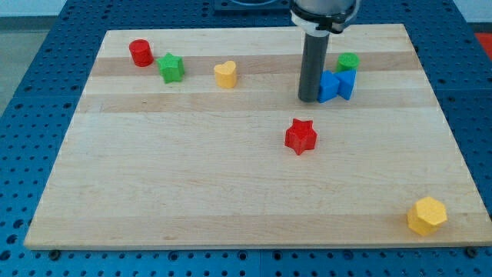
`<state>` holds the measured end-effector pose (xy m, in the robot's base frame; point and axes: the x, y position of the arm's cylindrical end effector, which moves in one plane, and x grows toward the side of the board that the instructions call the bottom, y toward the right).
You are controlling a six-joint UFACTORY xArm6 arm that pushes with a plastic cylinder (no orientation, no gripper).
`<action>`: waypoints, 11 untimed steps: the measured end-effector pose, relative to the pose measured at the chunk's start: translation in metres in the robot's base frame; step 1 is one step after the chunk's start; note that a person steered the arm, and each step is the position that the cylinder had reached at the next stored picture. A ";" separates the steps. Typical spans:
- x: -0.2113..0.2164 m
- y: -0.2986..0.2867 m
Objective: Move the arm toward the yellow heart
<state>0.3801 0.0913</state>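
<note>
Yellow hexagon block (pixel 427 215) sits nearest, then the red star (pixel 300 136). No claw here, just a rod: its tip (pixel 308 99) touches the blue block (pixel 336 85), with the yellow heart (pixel 225 75) well off to the tip's left.

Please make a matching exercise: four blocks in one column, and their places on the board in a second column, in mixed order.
Blocks:
1. yellow heart
2. red star
3. yellow hexagon
4. red cylinder

Places:
A. near the view's bottom right corner
B. near the view's top left corner
C. left of my tip, right of the green star
D. below my tip, near the board's middle

Pairs: 1-C, 2-D, 3-A, 4-B
</note>
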 end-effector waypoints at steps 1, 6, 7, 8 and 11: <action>-0.002 0.014; -0.103 -0.066; -0.103 -0.038; -0.108 -0.034; -0.071 -0.164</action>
